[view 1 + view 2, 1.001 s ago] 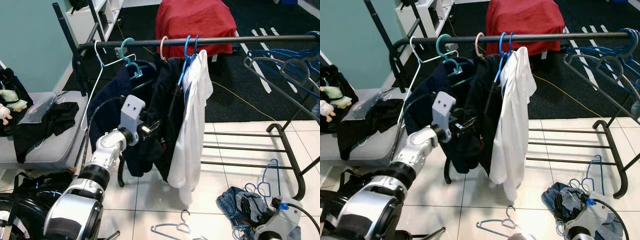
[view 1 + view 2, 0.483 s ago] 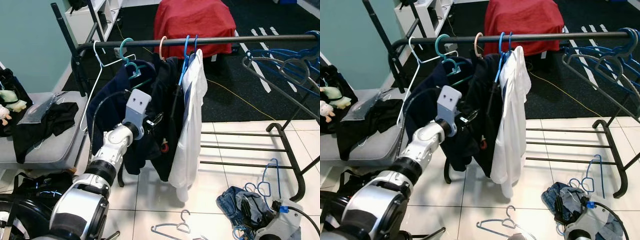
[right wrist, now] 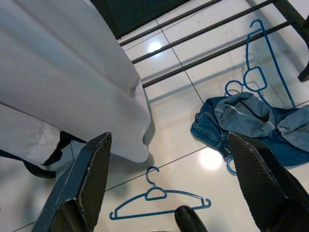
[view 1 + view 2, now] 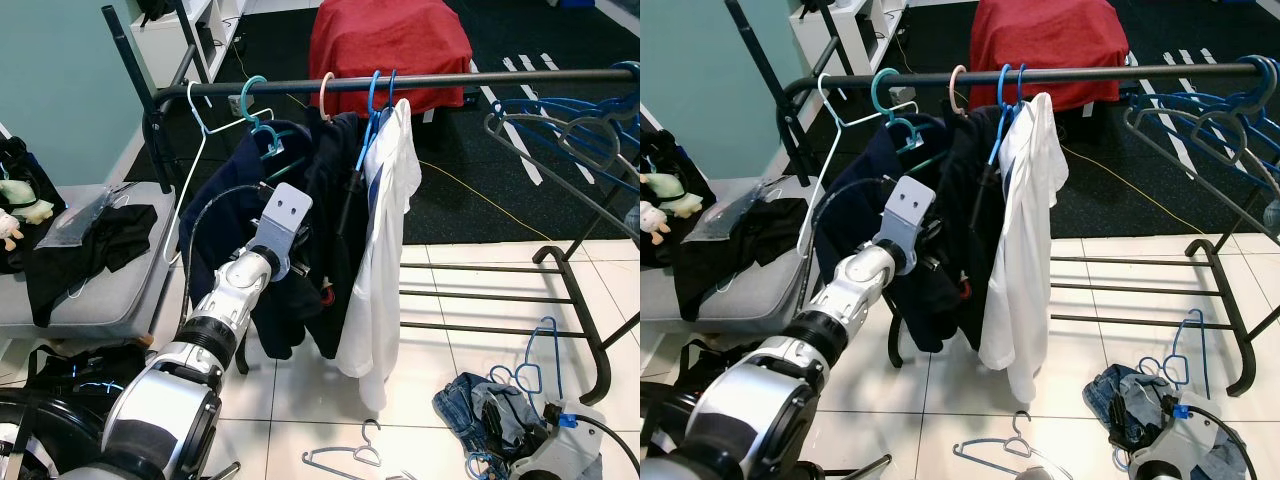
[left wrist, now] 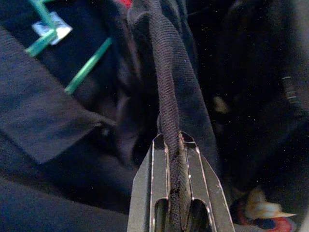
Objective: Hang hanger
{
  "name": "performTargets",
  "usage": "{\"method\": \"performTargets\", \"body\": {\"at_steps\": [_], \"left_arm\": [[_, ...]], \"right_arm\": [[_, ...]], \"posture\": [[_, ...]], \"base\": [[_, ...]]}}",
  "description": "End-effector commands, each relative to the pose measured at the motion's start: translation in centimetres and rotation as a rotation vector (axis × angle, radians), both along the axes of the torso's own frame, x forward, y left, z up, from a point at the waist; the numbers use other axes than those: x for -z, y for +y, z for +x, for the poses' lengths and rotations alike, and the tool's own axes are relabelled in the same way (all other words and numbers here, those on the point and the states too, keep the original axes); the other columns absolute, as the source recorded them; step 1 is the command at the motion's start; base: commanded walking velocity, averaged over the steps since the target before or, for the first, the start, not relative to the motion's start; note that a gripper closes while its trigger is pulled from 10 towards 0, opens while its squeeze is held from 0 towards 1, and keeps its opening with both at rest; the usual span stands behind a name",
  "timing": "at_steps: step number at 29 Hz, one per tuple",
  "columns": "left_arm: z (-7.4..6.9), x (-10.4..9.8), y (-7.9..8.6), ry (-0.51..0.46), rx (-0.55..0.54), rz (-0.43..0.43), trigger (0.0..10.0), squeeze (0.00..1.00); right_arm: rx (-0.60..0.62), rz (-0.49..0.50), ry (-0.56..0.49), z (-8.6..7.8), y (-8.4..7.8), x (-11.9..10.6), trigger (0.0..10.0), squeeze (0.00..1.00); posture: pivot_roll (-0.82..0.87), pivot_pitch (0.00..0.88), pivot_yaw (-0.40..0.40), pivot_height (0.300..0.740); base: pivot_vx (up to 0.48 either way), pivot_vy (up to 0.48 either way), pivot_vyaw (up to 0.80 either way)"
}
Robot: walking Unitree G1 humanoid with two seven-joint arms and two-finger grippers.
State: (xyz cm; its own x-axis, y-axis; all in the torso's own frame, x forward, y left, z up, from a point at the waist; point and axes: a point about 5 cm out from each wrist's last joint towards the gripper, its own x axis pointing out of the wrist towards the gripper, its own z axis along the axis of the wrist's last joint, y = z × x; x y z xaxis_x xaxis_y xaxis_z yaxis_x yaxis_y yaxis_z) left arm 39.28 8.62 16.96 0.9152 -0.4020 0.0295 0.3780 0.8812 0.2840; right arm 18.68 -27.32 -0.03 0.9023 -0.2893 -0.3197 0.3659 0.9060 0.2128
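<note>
Black fabric edge sits pinched between my left hand's (image 5: 174, 193) closed fingers, part of the dark garment (image 4: 310, 250) hanging on the pink hanger (image 4: 326, 95) from the black rail (image 4: 480, 79). Beside that garment on the rail hangs a white shirt (image 4: 385, 230). Below the rail, my right hand (image 3: 174, 193) spreads wide above a blue hanger (image 3: 159, 200) lying on the floor (image 3: 174, 125).

White tiled floor (image 4: 470, 280), teal wall (image 4: 60, 80).
</note>
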Motion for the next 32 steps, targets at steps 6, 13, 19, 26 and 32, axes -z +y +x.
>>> {"method": "performTargets", "body": {"at_steps": [6, 13, 19, 26, 32], "left_arm": [[0.5, -0.3, 2.2, 0.002, -0.096, -0.011, 0.0, 0.00], [0.7, -2.6, 3.2, -0.060, -0.093, -0.289, 0.0, 0.00], [0.2, -4.7, 5.4, -0.151, -0.021, -0.515, 0.0, 0.00], [-1.6, -4.1, 8.1, -0.163, 0.065, -0.521, 0.0, 0.00], [-3.6, -2.3, 9.6, -0.128, 0.121, -0.452, 0.0, 0.00]], "right_arm": [[0.007, 0.009, 0.017, 0.2, 0.4, 0.5, 10.0, 0.00], [0.007, 0.009, 0.019, 1.1, 0.4, 0.5, 10.0, 0.00], [0.005, 0.010, 0.026, 2.2, 0.3, 0.5, 10.0, 0.00], [0.001, 0.011, 0.032, 3.0, 0.2, 0.6, 10.0, 0.00], [0.001, 0.013, 0.038, 3.5, 0.2, 0.6, 10.0, 0.00]], "posture": [[-0.29, 0.151, 0.143, 0.710], [-0.28, 0.113, 0.141, 0.710], [-0.27, 0.093, 0.137, 0.710], [-0.24, 0.072, 0.133, 0.710], [-0.22, 0.052, 0.131, 0.710]], "base": [[0.000, 0.000, 0.00], [0.000, 0.000, 0.00], [0.000, 0.000, 0.00], [0.000, 0.000, 0.00], [0.000, 0.000, 0.00]]}}
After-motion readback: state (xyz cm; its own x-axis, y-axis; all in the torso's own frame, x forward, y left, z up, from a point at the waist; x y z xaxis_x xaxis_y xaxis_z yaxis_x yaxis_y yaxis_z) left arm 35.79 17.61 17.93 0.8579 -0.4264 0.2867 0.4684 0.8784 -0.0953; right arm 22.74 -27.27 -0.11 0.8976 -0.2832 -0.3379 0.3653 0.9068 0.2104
